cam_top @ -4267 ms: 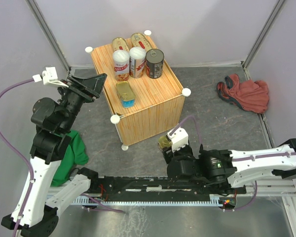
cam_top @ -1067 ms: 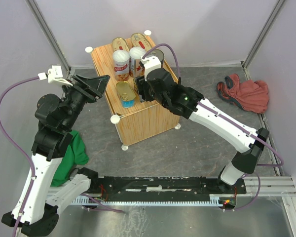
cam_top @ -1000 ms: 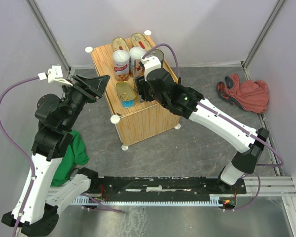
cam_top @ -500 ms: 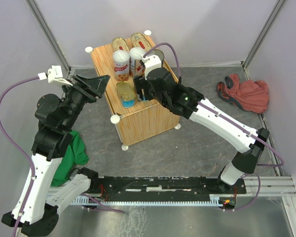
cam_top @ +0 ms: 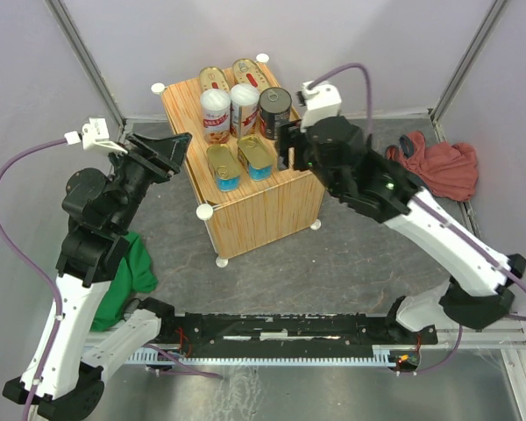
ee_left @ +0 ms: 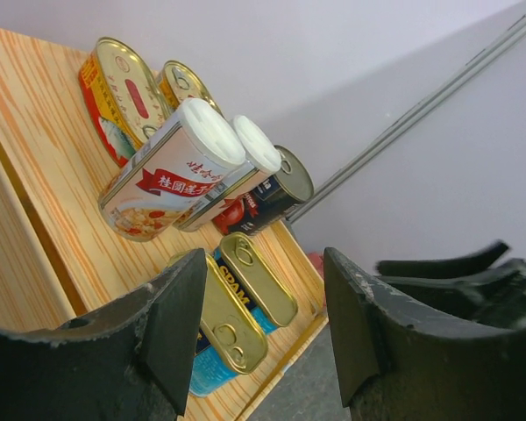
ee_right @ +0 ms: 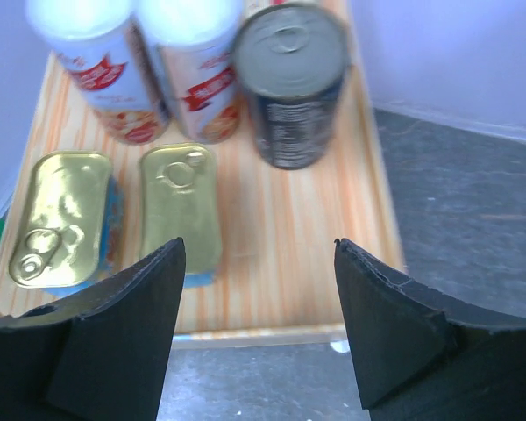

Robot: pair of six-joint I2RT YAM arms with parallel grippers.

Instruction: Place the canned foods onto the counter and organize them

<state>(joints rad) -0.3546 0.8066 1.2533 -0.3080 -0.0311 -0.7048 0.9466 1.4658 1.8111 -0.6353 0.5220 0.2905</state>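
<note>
The counter [cam_top: 272, 197] is a light wood-grain box with white knobs. All seven cans stand on it: two oval gold tins [cam_top: 213, 77] at the back, two tall white-lidded cans [cam_top: 215, 114], a dark round can [cam_top: 274, 112], and two rectangular gold tins [cam_top: 222, 167] [cam_top: 257, 156] side by side in front. My right gripper [cam_top: 287, 145] is open and empty, above the counter's right front edge; its view shows the rectangular tins [ee_right: 180, 210] and dark can [ee_right: 291, 79]. My left gripper [cam_top: 171, 149] is open and empty, left of the counter, facing the cans [ee_left: 171, 171].
A red cloth [cam_top: 434, 167] lies on the grey floor at the right. A green cloth [cam_top: 131, 267] lies by the left arm. The arms' base rail [cam_top: 272, 338] runs along the front. Walls close in the back and both sides.
My right gripper has let go of the second rectangular tin beside the first and has drawn back up and to the right. The left arm has not moved.
</note>
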